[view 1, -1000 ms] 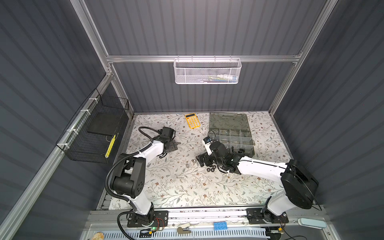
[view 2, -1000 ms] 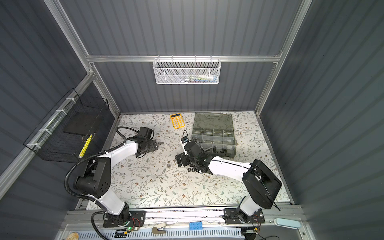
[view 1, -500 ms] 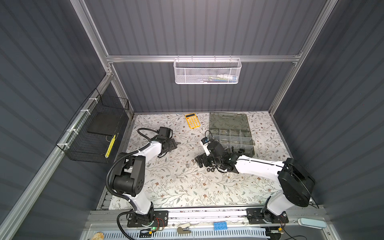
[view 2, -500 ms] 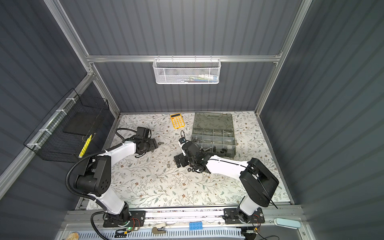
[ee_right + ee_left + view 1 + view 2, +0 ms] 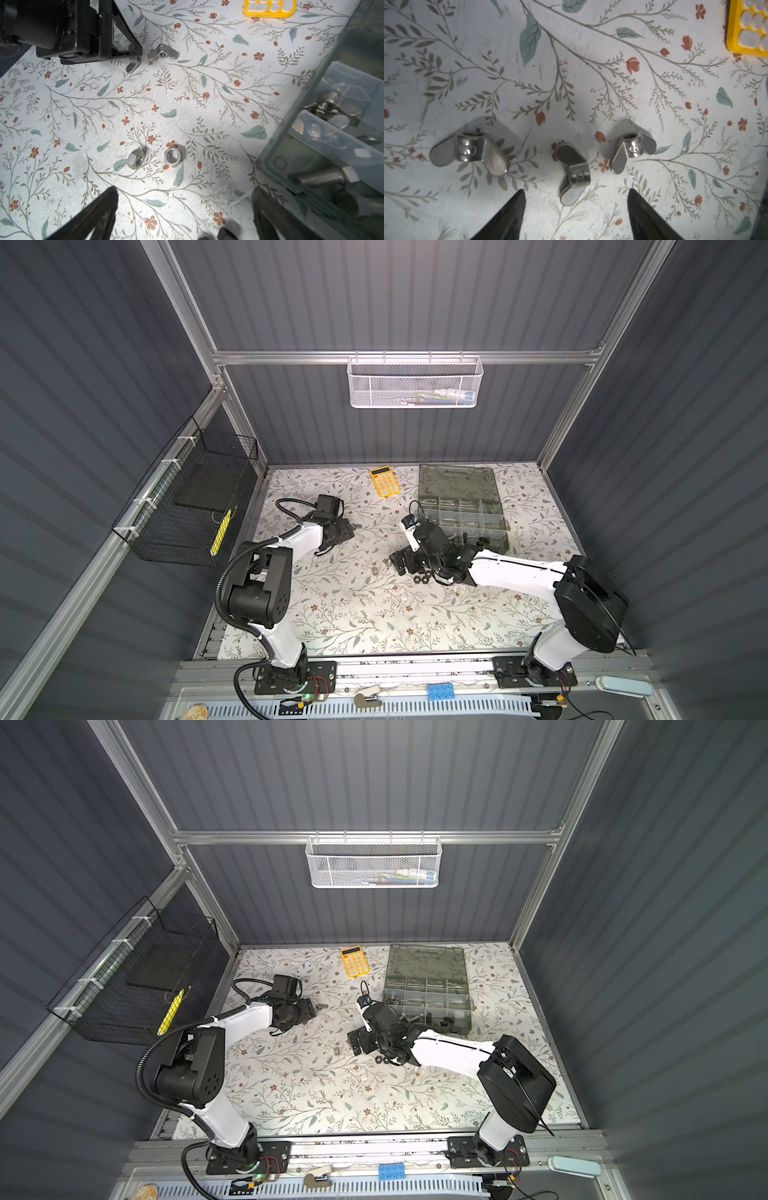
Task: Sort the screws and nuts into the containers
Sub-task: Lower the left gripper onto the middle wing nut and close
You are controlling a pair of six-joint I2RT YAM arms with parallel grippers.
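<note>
Three silver wing nuts lie in a row on the floral mat in the left wrist view. The middle wing nut (image 5: pixel 573 174) has one wing reaching between the tips of my left gripper (image 5: pixel 576 199), which is open and touches nothing. My right gripper (image 5: pixel 185 207) is open and empty just short of two silver hex nuts (image 5: pixel 136 159) (image 5: pixel 173 156). A few black nuts (image 5: pixel 419 578) lie beside the right gripper (image 5: pixel 399 564). The grey organizer (image 5: pixel 461 510) is open; its containers hold a silver screw (image 5: pixel 320 176) and wing nuts (image 5: pixel 330 106).
A yellow calculator (image 5: pixel 385 481) lies at the back of the mat, left of the organizer's lid. A black wire basket (image 5: pixel 187 506) hangs on the left wall and a white mesh basket (image 5: pixel 413 383) on the back wall. The left gripper (image 5: pixel 133 52) shows in the right wrist view.
The left gripper's jaws have narrowed somewhat around the middle wing nut. The right gripper has shifted slightly to the left, still wide open.
</note>
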